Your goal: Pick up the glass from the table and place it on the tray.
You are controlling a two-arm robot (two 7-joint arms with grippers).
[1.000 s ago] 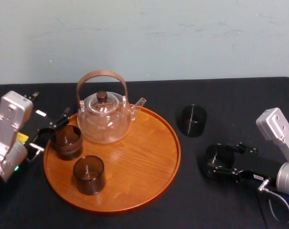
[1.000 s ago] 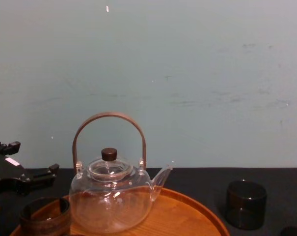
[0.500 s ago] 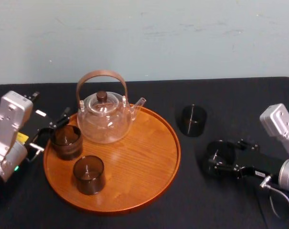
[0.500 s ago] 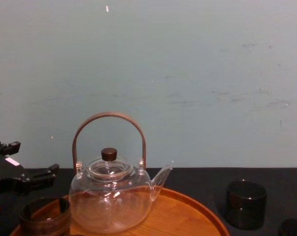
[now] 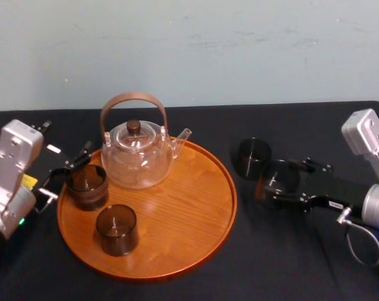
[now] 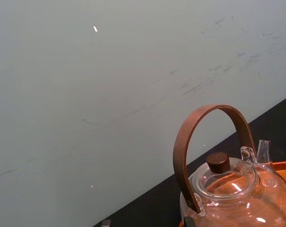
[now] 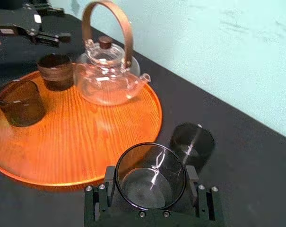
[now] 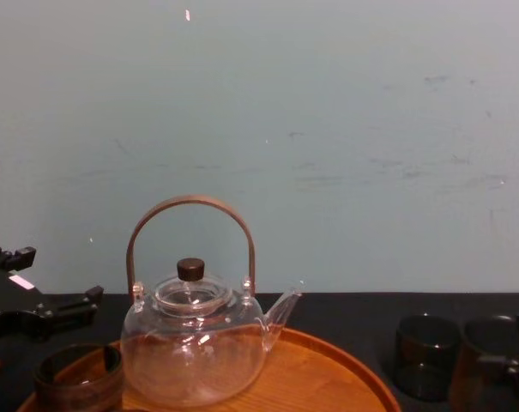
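Clamps dark smoked-glass tumbler (image 7: 150, 177) in right gripper (image 5: 272, 187), just off round orange-brown wooden tray's (image 5: 183, 207) right rim, bare wood adjacent. Parks left gripper (image 5: 67, 174), fingers spread, at left rim.

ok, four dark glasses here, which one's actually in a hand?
The glass in the right hand, just right of the tray. A loose glass stands free on the table behind it; two more glasses sit on the tray.

I'm gripping a smoky glass (image 7: 143, 188) in the right gripper (image 7: 151, 176), just off the tray (image 7: 86, 142) rim.
The jaws are pressing both its sides. A second dark glass (image 7: 192, 142) is standing on the black cloth (image 7: 247, 156) just beyond, while the teapot (image 7: 109, 78), a ribbed cup (image 7: 55, 71) and a plain cup (image 7: 20, 101) are sitting on the tray.
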